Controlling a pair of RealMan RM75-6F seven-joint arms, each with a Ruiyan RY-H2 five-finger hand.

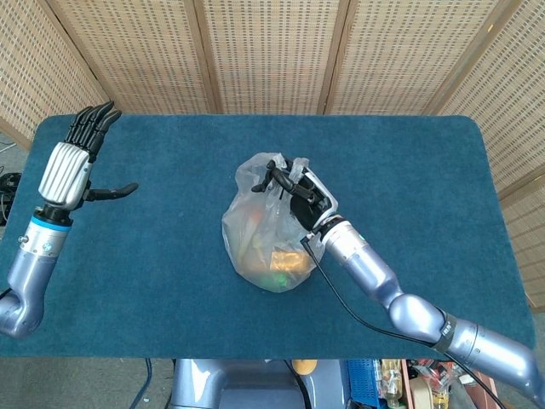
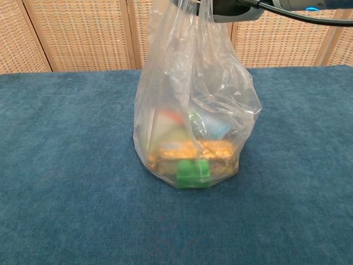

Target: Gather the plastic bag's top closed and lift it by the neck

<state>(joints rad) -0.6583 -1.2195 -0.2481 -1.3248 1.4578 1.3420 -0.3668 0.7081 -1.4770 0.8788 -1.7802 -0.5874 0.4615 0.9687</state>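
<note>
— Where's the plastic bag [image 1: 268, 234]?

— Mid-table, hanging straight below the right hand [image 1: 296, 194], which grips its bunched top; its base seems to touch the blue cloth [image 2: 66, 165].

— And the left hand [image 1: 71, 166]?

— Raised at the table's far left edge, fingers spread, holding nothing.

Looks like a lab/test setup: table [image 1: 170, 281] w/ blue cloth mid-frame, woven screen panels [image 1: 272, 51] across top, cluttered bins [image 1: 400, 379] at bottom edge below table.
</note>
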